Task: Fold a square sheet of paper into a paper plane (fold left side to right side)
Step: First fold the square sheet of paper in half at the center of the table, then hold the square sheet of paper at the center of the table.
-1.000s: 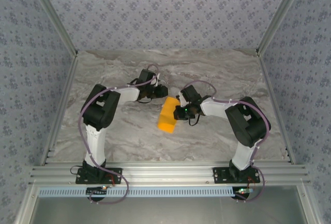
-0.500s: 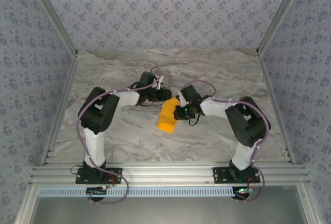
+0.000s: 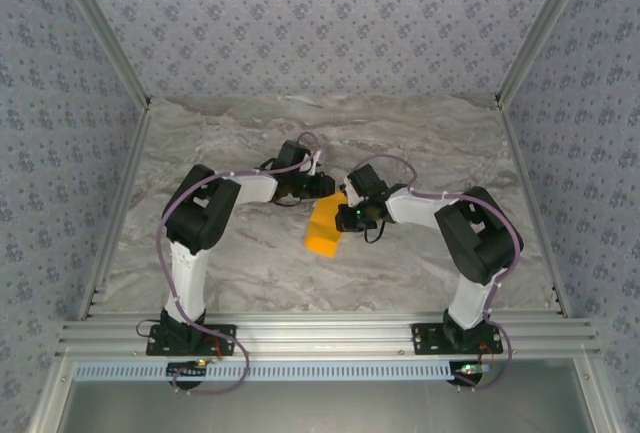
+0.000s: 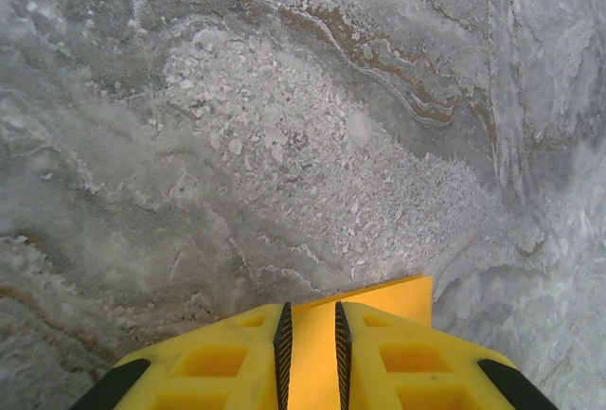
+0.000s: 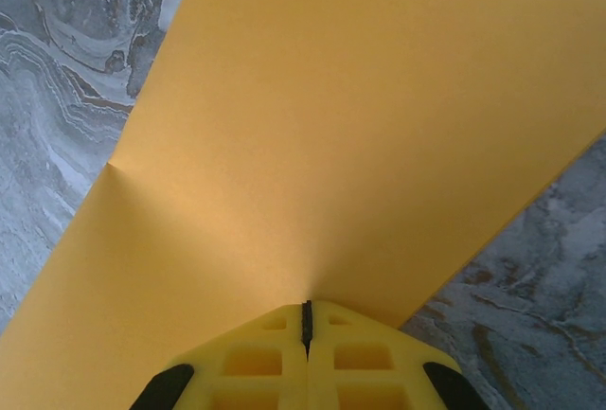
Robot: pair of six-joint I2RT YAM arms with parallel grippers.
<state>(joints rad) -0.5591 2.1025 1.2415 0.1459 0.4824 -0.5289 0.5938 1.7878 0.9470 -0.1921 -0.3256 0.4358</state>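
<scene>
The square sheet of paper (image 3: 323, 226), orange-yellow, lies at the table's middle as a narrow doubled strip running front to back. My right gripper (image 3: 346, 215) reaches in from the right and is shut on the sheet's right edge. In the right wrist view the paper (image 5: 331, 126) fans out from the closed tips of the right gripper (image 5: 306, 303), with a soft bend at the left. My left gripper (image 3: 326, 185) is at the strip's far end. In the left wrist view the left gripper (image 4: 311, 308) has its jaws a narrow gap apart, over a paper corner (image 4: 402, 293) that lies flat beneath them.
The grey marble tabletop (image 3: 250, 253) is bounded by aluminium rails at left (image 3: 120, 203), right (image 3: 530, 203) and front (image 3: 320, 333). Purple cables loop along both arms. Bare marble stretches beyond the left fingers (image 4: 284, 126).
The left arm has shifted slightly right, its gripper still by the strip's far end, and its jaws have narrowed slightly. The right gripper and the paper have stayed in place.
</scene>
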